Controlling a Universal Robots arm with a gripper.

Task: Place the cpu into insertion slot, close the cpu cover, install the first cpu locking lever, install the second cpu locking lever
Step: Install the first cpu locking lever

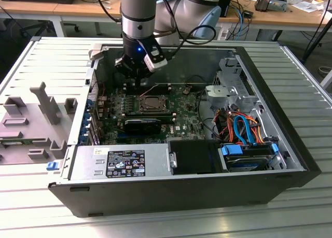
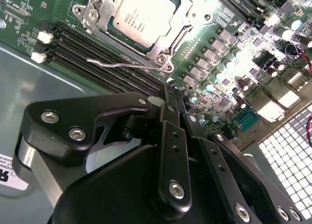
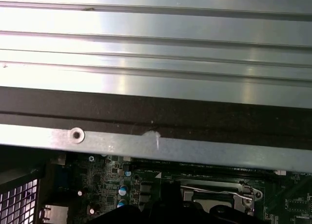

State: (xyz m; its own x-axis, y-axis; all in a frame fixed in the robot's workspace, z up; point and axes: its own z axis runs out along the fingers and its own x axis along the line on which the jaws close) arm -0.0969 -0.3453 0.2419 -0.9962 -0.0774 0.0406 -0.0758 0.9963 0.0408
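Note:
The cpu (image 2: 141,14), silver-grey, lies flat in the insertion slot (image 1: 151,103) on the green motherboard. The cpu cover (image 2: 161,52), a silver frame, is down around the chip. A thin wire locking lever (image 2: 114,64) lies beside the socket on the memory-slot side, its bent end free; in the first wrist view a lever (image 3: 214,191) runs along the socket. My black gripper (image 2: 170,90) hangs just above the board, a short way off the socket corner, its fingers (image 2: 171,136) together with nothing between them. In the exterior view the gripper (image 1: 136,83) is behind the socket.
Long black memory slots (image 2: 97,48) run beside the socket. A black block (image 1: 142,125) sits in front of it. The power supply (image 1: 119,163) and the drive bay with cables (image 1: 244,129) fill the case front. The case wall (image 3: 156,146) is close behind the gripper.

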